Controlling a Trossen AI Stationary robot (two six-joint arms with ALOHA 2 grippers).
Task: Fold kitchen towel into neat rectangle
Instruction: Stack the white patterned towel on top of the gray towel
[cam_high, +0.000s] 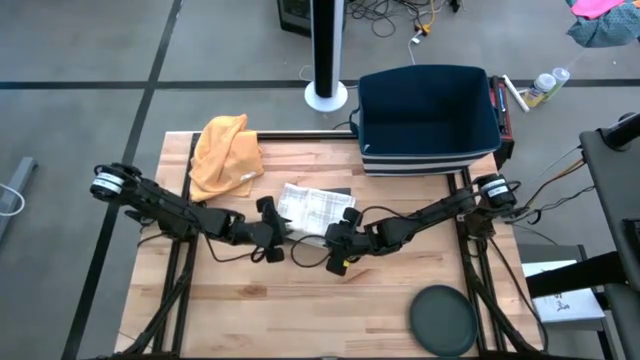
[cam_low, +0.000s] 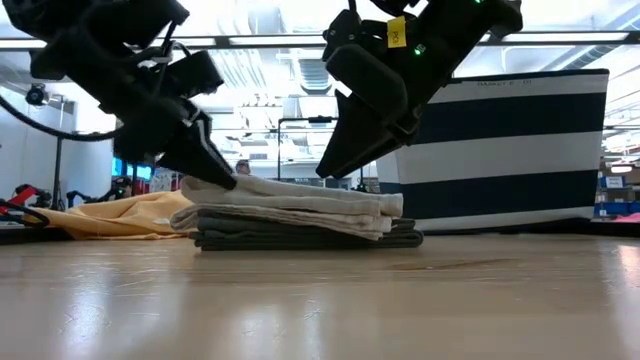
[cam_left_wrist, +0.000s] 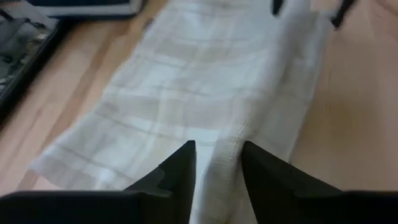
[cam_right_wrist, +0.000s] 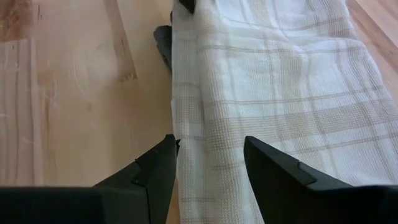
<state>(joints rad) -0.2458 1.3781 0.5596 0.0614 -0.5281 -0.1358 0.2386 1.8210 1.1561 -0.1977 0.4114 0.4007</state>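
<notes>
High view. The folded kitchen towel (cam_high: 314, 209), white with a faint check, lies near the middle of the wooden tabletop (cam_high: 300, 310), just in front of a dark striped bin (cam_high: 428, 118) at the far edge. The left claw (cam_high: 272, 222) meets the towel's left end and the right claw (cam_high: 345, 225) its right end. An orange cloth (cam_high: 225, 152) lies bunched at the far left corner and a dark round lid (cam_high: 443, 320) near the front right corner; the front half of the tabletop between them is bare wood.

Low view. The towel (cam_low: 295, 205) is seen as a flat stack resting on a darker folded layer (cam_low: 310, 238), which the overhead camera barely reveals. The left claw (cam_low: 205, 160) presses onto the stack's upper edge; the right claw (cam_low: 350, 155) hangs just above the other end.

Left wrist view. The left claw (cam_left_wrist: 217, 177) has its fingers (cam_left_wrist: 177, 171) partly closed astride a raised ridge of towel (cam_left_wrist: 186, 93).

Right wrist view. The right claw (cam_right_wrist: 208, 165) stands open, fingers (cam_right_wrist: 155, 168) straddling the towel's (cam_right_wrist: 273, 81) long edge beside bare wood.
</notes>
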